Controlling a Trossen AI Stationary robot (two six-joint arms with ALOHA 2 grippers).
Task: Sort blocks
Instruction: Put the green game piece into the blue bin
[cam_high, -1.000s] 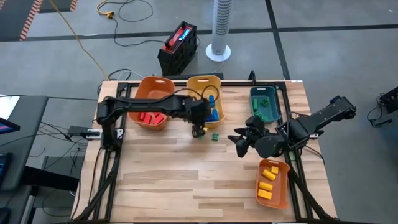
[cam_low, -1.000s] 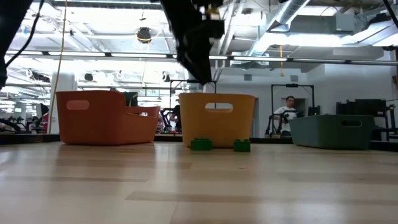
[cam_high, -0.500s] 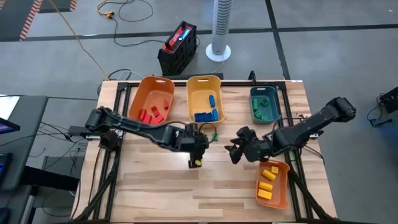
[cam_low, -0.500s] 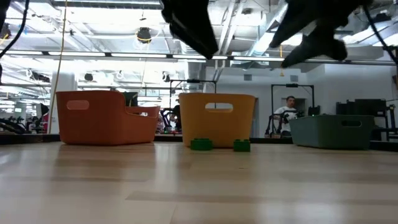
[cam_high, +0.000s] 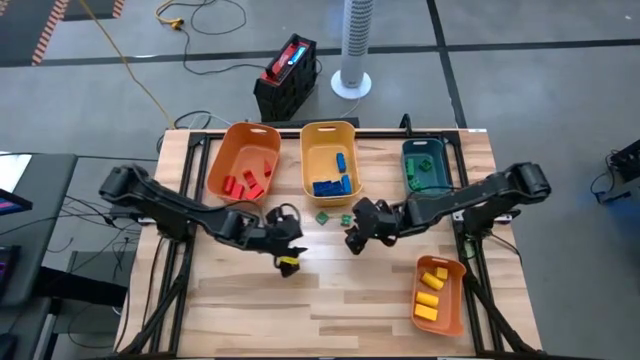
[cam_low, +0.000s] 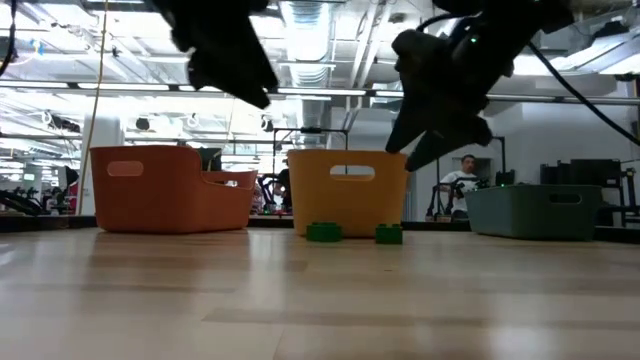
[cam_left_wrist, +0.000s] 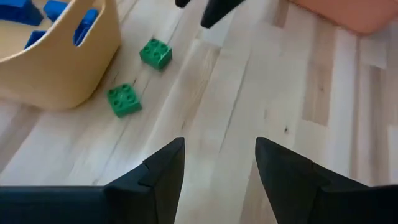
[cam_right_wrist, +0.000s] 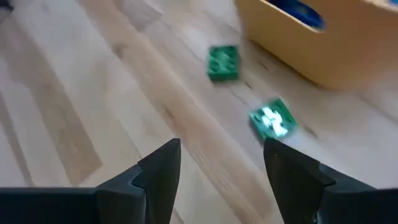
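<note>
2 green blocks (cam_high: 334, 217), apparently studs up, side by side.

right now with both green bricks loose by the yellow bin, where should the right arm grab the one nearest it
Take the right-hand green brick by its two flat side walls, coming straight down from above. It lies flat on the table, studs up, apart from the other green brick and just clear of the yellow bin, so the sides are free. The right end effector, open, hovers close beside it.
</note>
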